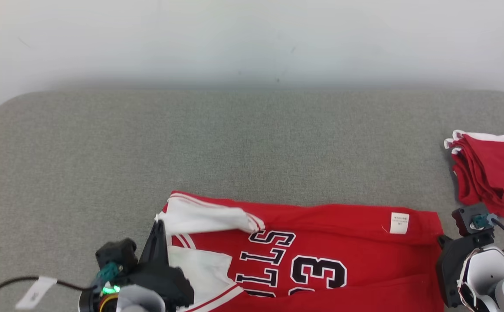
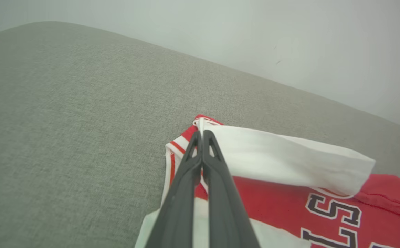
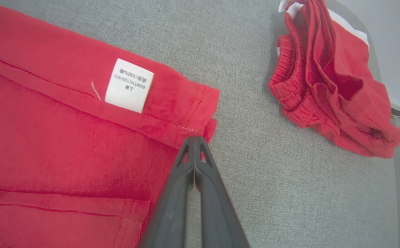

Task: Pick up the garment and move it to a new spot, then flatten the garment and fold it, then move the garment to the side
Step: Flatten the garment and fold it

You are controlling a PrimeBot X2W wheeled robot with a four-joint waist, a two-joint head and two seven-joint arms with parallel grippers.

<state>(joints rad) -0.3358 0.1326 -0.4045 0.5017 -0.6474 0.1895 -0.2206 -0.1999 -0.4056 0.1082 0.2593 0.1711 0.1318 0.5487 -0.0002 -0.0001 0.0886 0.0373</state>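
Note:
The garment [image 1: 343,234] is a red jersey with white trim and dark letters and numbers, spread across the near part of the grey padded table [image 1: 234,143]. My left gripper [image 2: 201,132] is shut on its white-and-red shoulder edge at the left end, and a white strip of the garment [image 2: 289,162] drapes away from the fingertips. In the head view the left gripper [image 1: 158,223] points up at that same corner. My right gripper [image 3: 195,139] is shut on the red hem corner of the garment [image 3: 65,137], just below its white care label [image 3: 129,85].
A crumpled pile of red shorts with white trim [image 1: 490,177] lies at the table's right edge, close to my right wrist [image 1: 469,247]; the right wrist view shows the pile [image 3: 327,89] too. A white wall rises behind the table. A black cable with a white tag [image 1: 35,292] trails at lower left.

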